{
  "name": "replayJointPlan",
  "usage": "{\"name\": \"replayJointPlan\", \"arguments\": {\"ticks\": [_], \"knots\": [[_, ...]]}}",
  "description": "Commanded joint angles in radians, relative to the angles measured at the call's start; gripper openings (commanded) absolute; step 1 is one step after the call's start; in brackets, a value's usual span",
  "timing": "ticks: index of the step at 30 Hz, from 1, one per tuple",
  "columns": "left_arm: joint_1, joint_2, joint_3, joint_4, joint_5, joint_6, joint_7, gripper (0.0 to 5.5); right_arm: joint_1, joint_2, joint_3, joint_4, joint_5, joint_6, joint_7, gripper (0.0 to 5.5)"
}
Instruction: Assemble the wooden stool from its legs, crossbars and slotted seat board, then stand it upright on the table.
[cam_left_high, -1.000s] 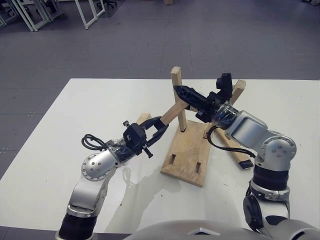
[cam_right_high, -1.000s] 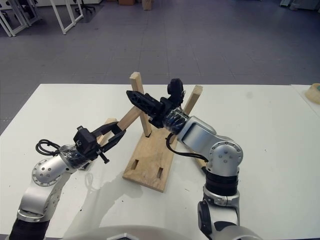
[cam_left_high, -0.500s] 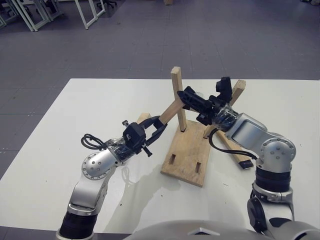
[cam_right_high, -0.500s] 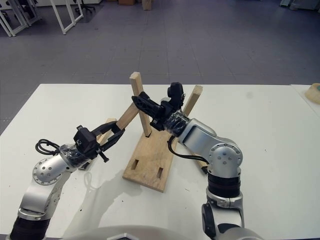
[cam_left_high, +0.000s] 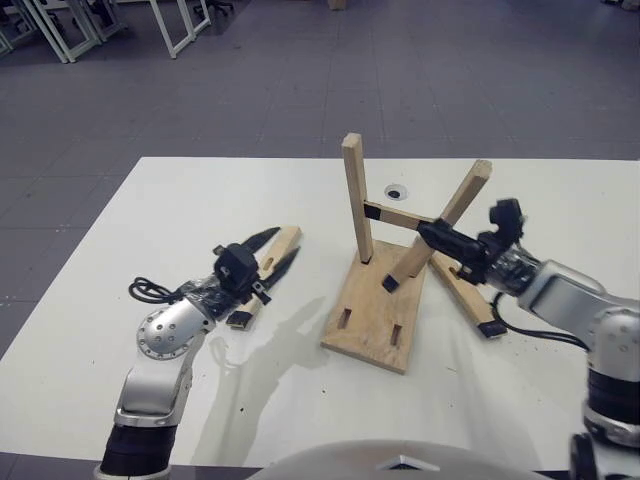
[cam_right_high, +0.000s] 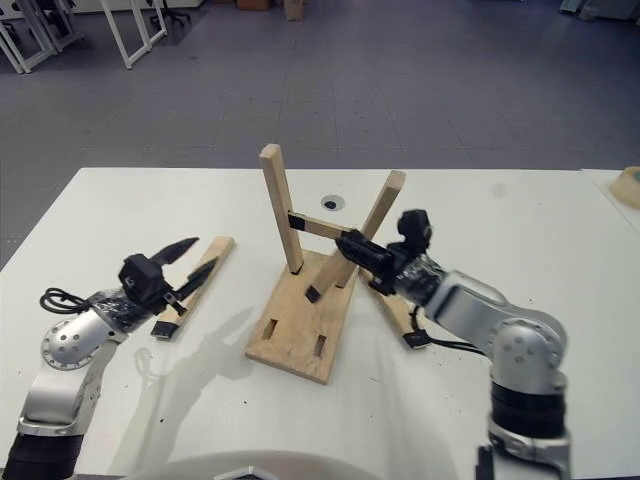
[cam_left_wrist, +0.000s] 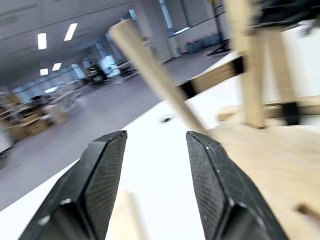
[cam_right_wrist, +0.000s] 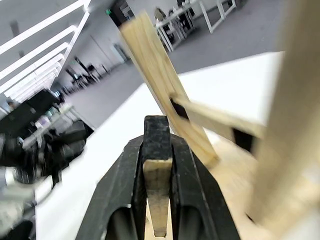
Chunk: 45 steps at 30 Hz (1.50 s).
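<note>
Check the right tool (cam_left_high: 426, 233): its fingers (cam_right_wrist: 129, 185) are closed together on a thin piece of wood, by the tilted leg's joint with the crossbar (cam_left_high: 398, 214). The right wrist view shows pale wood clamped between them. The crossbar links this leg to the upright leg (cam_left_high: 356, 200). Both legs rise from the far end of the slotted seat board (cam_left_high: 370, 320), which lies flat on the tabletop (cam_left_high: 180, 200).

Check the left tool (cam_left_high: 273, 250): its fingers (cam_left_wrist: 102, 175) are spread wide and hold nothing. It sits low over the near end of a loose leg (cam_left_high: 288, 236) lying left of the seat board. It does not touch the wood. Another leg (cam_left_high: 468, 298) lies flat just right of the board, below the right tool.
</note>
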Motion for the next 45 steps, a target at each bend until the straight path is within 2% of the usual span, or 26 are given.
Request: {"name": "replayJointPlan", "arguments": {"ticks": [1,5,10,19,25,29,33,39,45], "knots": [[-0.036,-0.044,0.025,0.046,0.042,-0.022,0.092,2.2,0.048,-0.136,-0.053,0.044,-0.116,-0.038,0.13,0.4],[-0.026,-0.076,-0.025,0.042,0.068,-0.014,0.117,2.2,0.013,-0.169,-0.069,0.174,-0.25,-0.121,0.195,0.4],[-0.024,-0.09,-0.043,0.038,0.079,0.002,0.134,2.2,-0.061,-0.106,-0.059,0.295,-0.341,-0.18,0.19,0.4],[-0.024,-0.085,-0.043,0.034,0.075,0.022,0.13,2.2,-0.046,-0.047,-0.044,0.361,-0.464,-0.22,0.201,0.4],[-0.025,-0.083,-0.039,0.039,0.079,0.025,0.132,2.2,0.015,-0.04,0.045,0.253,-0.596,-0.252,0.165,0.4],[-0.03,-0.086,-0.045,0.042,0.084,0.027,0.133,2.2,0.106,0.001,0.112,0.131,-0.739,-0.29,0.038,0.4],[-0.026,-0.086,-0.047,0.042,0.084,0.024,0.131,2.2,0.148,0.025,0.071,0.1,-0.789,-0.29,-0.031,0.4],[-0.031,-0.095,-0.051,0.048,0.086,0.021,0.137,2.2,0.063,0.022,0.016,0.106,-0.834,-0.295,-0.072,0.4],[-0.027,-0.098,-0.059,0.045,0.086,0.024,0.137,2.2,0.005,0.042,-0.028,0.094,-0.807,-0.196,-0.078,0.4]]}}
